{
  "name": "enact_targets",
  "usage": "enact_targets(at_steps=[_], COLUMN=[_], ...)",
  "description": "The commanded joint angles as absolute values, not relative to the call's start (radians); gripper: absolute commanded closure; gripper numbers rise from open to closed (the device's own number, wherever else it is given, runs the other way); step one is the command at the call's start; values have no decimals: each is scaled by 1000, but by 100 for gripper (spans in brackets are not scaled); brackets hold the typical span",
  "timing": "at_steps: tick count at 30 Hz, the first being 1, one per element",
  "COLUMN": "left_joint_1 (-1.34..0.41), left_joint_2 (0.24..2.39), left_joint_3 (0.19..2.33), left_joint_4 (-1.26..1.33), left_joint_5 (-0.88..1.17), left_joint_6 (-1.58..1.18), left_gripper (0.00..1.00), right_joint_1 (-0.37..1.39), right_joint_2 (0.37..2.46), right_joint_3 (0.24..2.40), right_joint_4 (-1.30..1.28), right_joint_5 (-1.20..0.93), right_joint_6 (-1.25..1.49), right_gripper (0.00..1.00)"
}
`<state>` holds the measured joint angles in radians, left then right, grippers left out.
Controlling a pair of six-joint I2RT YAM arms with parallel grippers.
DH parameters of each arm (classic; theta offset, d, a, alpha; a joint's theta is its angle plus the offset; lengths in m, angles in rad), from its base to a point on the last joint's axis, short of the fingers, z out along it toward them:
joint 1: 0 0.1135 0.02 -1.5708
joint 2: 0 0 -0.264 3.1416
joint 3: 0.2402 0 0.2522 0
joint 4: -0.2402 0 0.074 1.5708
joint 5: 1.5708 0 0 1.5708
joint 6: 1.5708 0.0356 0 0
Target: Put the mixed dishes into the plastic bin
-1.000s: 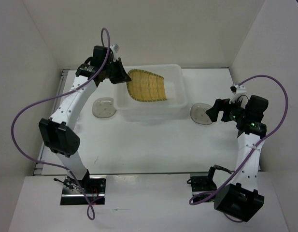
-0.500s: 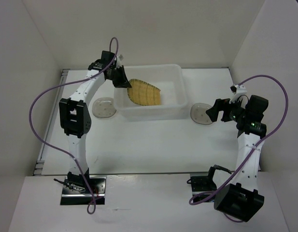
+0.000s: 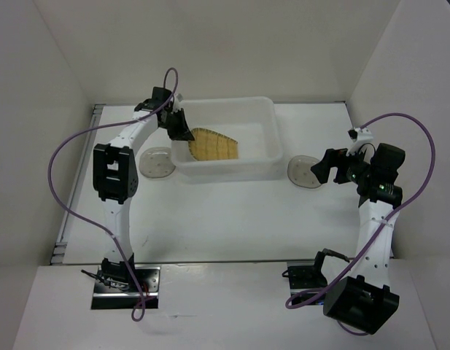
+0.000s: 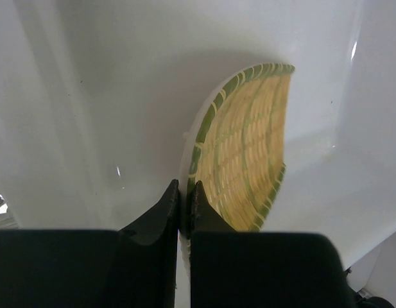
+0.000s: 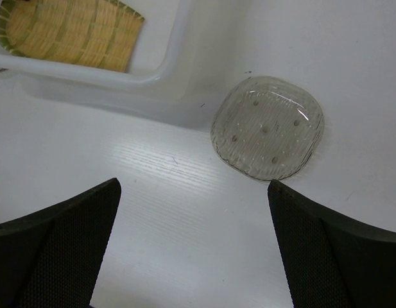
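**A:** Where is the fan-shaped plate (image 3: pixel 214 146) at this moment?

**B:** It is inside the plastic bin (image 3: pixel 232 102), in the left half, close to the left wall. It is tilted, not lying flat. I cannot tell whether its lower edge touches the floor of the bin.

**A:** And the left gripper (image 3: pixel 182 127), what is its state?

**B:** It reaches over the left wall of the bin. Its jaws are almost together and hold the plate by the rim. In the left wrist view the two fingers (image 4: pixel 165 212) press the green-edged rim from both sides.

**A:** What about the right gripper (image 3: pixel 321 166)?

**B:** It hovers above the surface (image 3: pixel 246 219), toward the right edge. Its jaws stand wide apart with nothing between them. The right grey dish (image 5: pixel 268 127) lies flat on the surface, just beside the near right corner of the bin.

**A:** Is there any other dish outside?

**B:** Yes. The left grey dish (image 3: pixel 156 162) lies flat on the surface just beside the bin's left wall, near its near left corner.
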<state>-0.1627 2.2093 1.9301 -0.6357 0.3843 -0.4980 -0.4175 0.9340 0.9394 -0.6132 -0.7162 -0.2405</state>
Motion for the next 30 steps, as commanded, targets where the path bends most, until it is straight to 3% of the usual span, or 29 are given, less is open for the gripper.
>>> enact_targets(at_steps=[1,6,11,15,24,30], left_joint_1=[-152,-143,-133,-133,-133,-184], left_joint_2=[2250,2282,2293,2304,2226,2132], left_joint_3=[1907,1884,1875,1875,1853,1986], left_joint_4=[-589,-578,-569,-578,-588,-670], left_joint_5=[390,390,390,379,345,354], left_joint_6=[-468,-468,-468,-459,-468,-468], left_gripper=[100,92,56,43,36,33], right_joint_1=[-414,-414,-414,-414,-414,-414], right_joint_2=[934,934,943,943,943,953], right_joint_3=[931,931,931,931,922,922], right_joint_4=[-572,-572,-572,-572,-572,-563], right_joint_5=[-713,-713,-713,-713,-713,-713], right_joint_6=[-232,-232,-232,-232,-232,-232], right_gripper=[0,0,0,0,0,0])
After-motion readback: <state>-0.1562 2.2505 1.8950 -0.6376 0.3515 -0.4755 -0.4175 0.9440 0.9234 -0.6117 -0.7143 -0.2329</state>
